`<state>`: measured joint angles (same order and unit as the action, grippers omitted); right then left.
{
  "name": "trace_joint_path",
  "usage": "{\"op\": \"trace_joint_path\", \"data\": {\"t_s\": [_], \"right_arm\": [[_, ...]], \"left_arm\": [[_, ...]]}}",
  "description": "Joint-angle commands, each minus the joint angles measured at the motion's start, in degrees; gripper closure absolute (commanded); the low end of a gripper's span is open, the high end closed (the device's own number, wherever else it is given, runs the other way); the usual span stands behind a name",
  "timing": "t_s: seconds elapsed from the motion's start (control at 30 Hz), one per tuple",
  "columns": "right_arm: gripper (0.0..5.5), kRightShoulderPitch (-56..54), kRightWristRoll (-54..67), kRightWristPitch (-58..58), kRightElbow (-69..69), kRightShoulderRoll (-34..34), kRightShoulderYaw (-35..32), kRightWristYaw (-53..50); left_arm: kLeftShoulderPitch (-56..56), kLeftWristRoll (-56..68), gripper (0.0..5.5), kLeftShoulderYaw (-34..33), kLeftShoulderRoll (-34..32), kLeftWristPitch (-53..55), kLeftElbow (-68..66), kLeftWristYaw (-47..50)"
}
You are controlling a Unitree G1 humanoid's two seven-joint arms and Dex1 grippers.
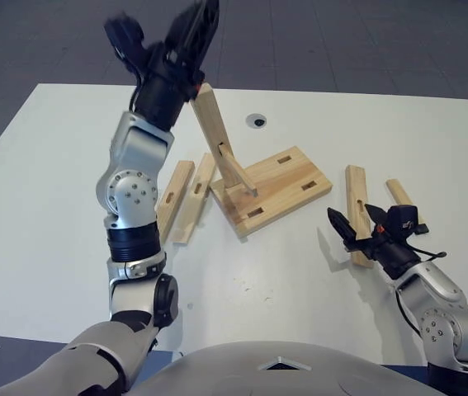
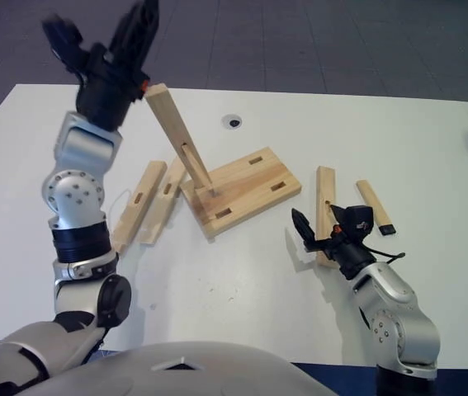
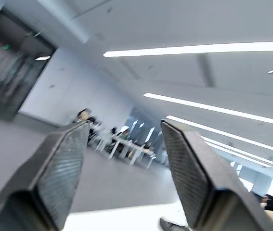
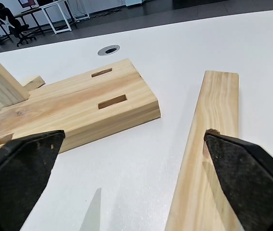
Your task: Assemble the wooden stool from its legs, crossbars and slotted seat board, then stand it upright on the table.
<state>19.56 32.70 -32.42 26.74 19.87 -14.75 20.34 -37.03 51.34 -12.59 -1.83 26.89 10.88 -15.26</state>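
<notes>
Barely begun: one leg socketed, the rest loose

Head views: the slotted seat board (image 1: 287, 177) lies flat on the white desk (image 1: 60, 181). It is pale, grainy wood with rectangular slots. One squared leg (image 1: 215, 132) stands in a slot, leaning. Two slotted bars (image 1: 174, 198) lie side by side just left of the board. A long bar (image 1: 356, 194) and a short dark-tipped piece (image 2: 373, 204) lie to its right. The left gripper (image 1: 163, 25) is raised beside the leg's top, spread and holding nothing. The right gripper (image 1: 353, 216) hovers by the long bar, also spread.

Left wrist view: the ribbed dark pads (image 3: 61, 175) are apart with nothing between them.

Right wrist view: the wood has smooth sawn edges and clean-cut slots (image 4: 112, 101). Most of the joining is left to do, I judge.
</notes>
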Motion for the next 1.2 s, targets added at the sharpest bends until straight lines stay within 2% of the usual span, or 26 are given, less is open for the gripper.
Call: {"op": "trace_joint_path", "data": {"t_s": [0.03, 0.17, 0.4, 0.67, 0.9, 1.2], "right_arm": [[0.1, 0.65, -0.51, 0.82, -0.17, -0.86, 0.28, -0.29], [0.1, 0.87, -0.96, 1.37, -0.04, -1.4, 0.75, -0.86], [0.1, -0.53, -2.13, 2.09, -1.11, -1.93, 2.31, -0.93], [0.1, -0.3, -2.8, 2.35, -1.43, -1.73, 2.25, -0.66], [0.1, -0.38, -3.18, 2.6, -1.53, -1.92, 2.49, -0.71], [0.1, -0.71, -2.77, 2.23, -1.32, -1.67, 1.82, -0.4]], "left_arm": [[-4.0, 1.33, 1.82, -1.79, -3.69, 2.57, 0.06, 1.81], [-8.92, -0.7, 1.14, -1.42, -7.13, 2.22, -5.9, -2.05], [-11.34, -2.15, 0.16, -0.28, -6.53, 2.93, -20.05, -7.82], [-16.96, -7.4, 1.49, 0.37, -9.28, 1.54, -31.65, -15.21], [-21.68, -8.0, 2.68, -0.05, -10.93, 3.31, -34.94, -19.77], [-25.48, -10.98, 4.21, -0.43, -12.88, -1.36, -37.68, -24.63]]}}
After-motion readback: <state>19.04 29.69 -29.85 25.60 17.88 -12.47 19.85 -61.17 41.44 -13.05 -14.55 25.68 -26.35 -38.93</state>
